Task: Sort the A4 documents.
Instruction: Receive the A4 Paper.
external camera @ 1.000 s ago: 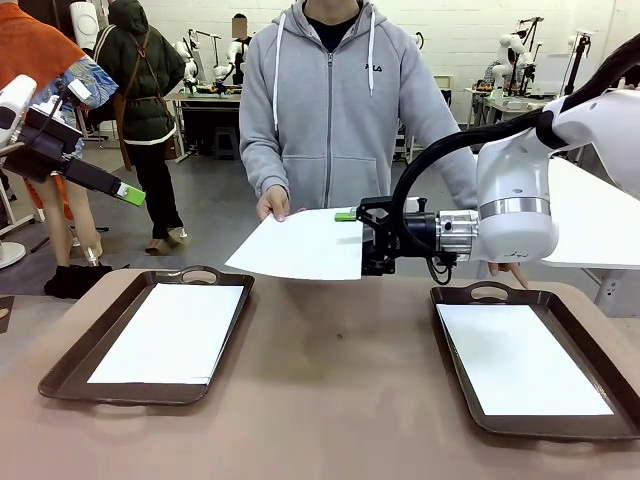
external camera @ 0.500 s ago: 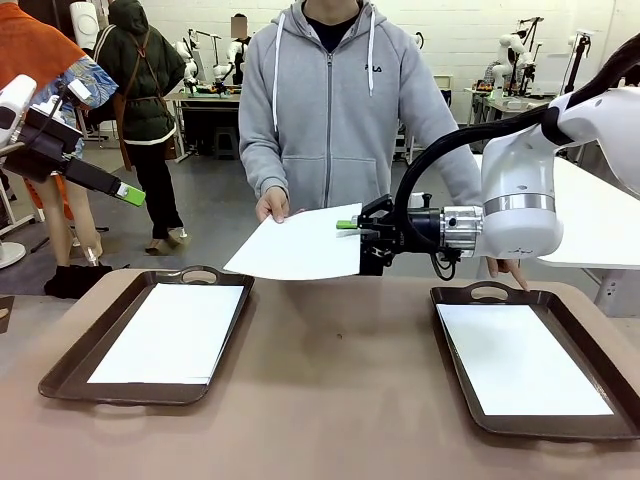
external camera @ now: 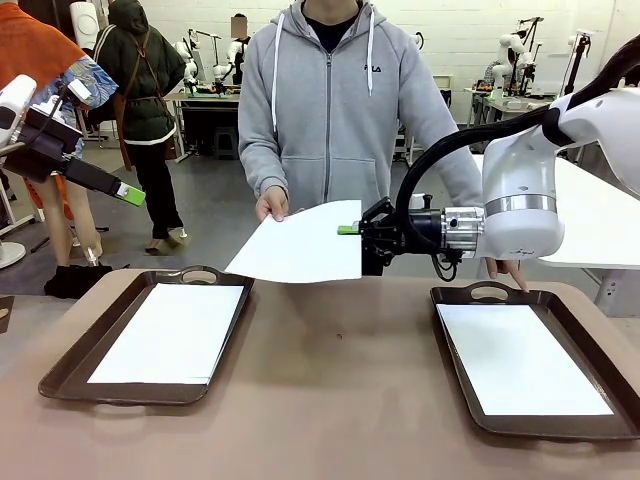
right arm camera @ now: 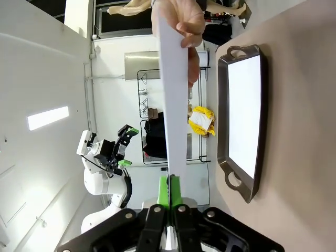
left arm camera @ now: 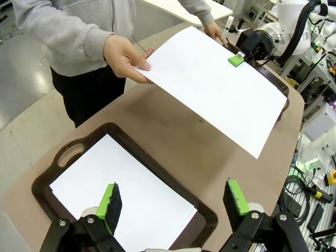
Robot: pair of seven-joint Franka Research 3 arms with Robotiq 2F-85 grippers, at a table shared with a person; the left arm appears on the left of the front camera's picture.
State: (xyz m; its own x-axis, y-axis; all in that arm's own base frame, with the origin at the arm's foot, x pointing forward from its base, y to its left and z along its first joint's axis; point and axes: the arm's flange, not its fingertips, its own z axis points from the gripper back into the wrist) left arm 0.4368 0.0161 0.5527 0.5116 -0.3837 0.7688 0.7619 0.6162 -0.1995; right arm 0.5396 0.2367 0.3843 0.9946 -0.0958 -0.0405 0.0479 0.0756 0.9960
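Note:
A person across the table holds a blank A4 document (external camera: 300, 245) in the air by its left edge with one hand (external camera: 273, 204). My right gripper (external camera: 350, 229) is shut on the sheet's right edge, pads pinching it. In the right wrist view the sheet (right arm camera: 173, 105) runs edge-on from my closed right gripper (right arm camera: 170, 191) to the hand (right arm camera: 189, 26). The left wrist view has the same sheet (left arm camera: 210, 84) with the right gripper (left arm camera: 239, 59) on it. My left gripper (left arm camera: 173, 199) is open, high above the left tray, holding nothing. In the front view, that left gripper (external camera: 125, 190) is at far left.
Two dark brown handled trays lie on the table. The left tray (external camera: 60, 375) holds a white sheet (external camera: 170, 332) and the right tray (external camera: 480, 293) holds another (external camera: 520, 358). Bare tabletop (external camera: 340, 380) lies between them. The person's other hand (external camera: 510, 270) rests by the right tray.
My right gripper's jaws have closed onto the held sheet's right edge. The left arm has not moved.

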